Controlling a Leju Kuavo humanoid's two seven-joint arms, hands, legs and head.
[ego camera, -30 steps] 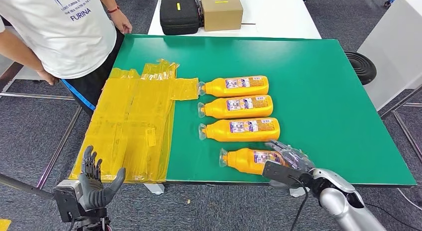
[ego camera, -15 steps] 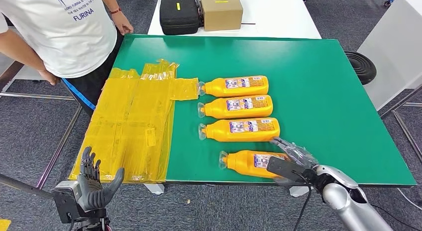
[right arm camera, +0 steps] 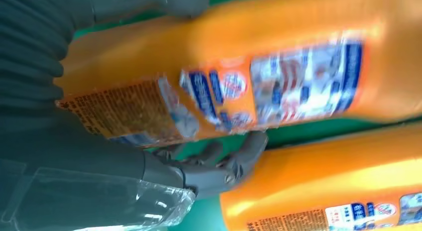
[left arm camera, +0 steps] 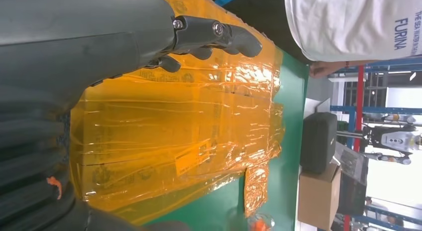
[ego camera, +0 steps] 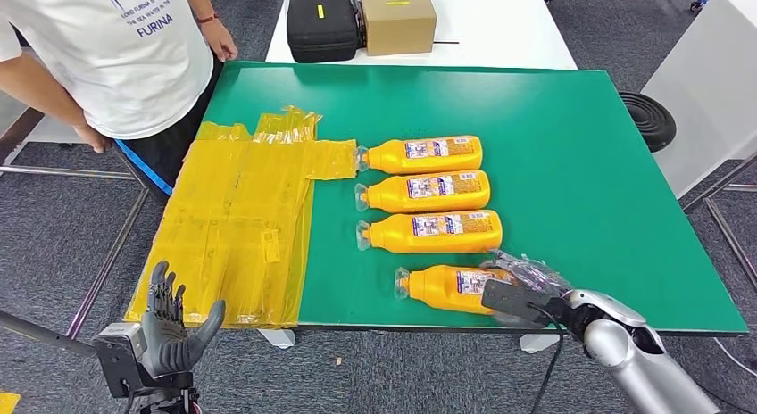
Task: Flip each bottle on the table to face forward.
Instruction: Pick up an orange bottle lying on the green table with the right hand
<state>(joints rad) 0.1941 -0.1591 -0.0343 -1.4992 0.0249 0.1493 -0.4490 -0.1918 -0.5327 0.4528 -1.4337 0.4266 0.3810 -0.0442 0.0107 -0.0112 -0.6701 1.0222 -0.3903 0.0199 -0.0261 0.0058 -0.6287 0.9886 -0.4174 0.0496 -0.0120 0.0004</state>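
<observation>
Four orange bottles lie on their sides in a column on the green table (ego camera: 571,164), caps to the left and labels up. The far bottle (ego camera: 420,153), the second bottle (ego camera: 424,191) and the third bottle (ego camera: 430,232) lie untouched. My right hand (ego camera: 522,289) grips the base end of the nearest bottle (ego camera: 442,287) at the front edge. In the right wrist view its fingers (right arm camera: 219,166) curl around one side of this bottle (right arm camera: 278,66), with the third bottle (right arm camera: 338,191) beside them. My left hand (ego camera: 170,329) is open, just in front of the table's front left corner.
A crumpled yellow plastic sheet (ego camera: 241,218) covers the table's left part and hangs over its edge. A person in a white shirt (ego camera: 125,57) stands at the far left corner. A black case (ego camera: 321,26) and a cardboard box (ego camera: 397,17) sit on the white table behind.
My right arm has shifted slightly right and down at the nearest bottle's base. The bottle has barely moved. The left hand stays put.
</observation>
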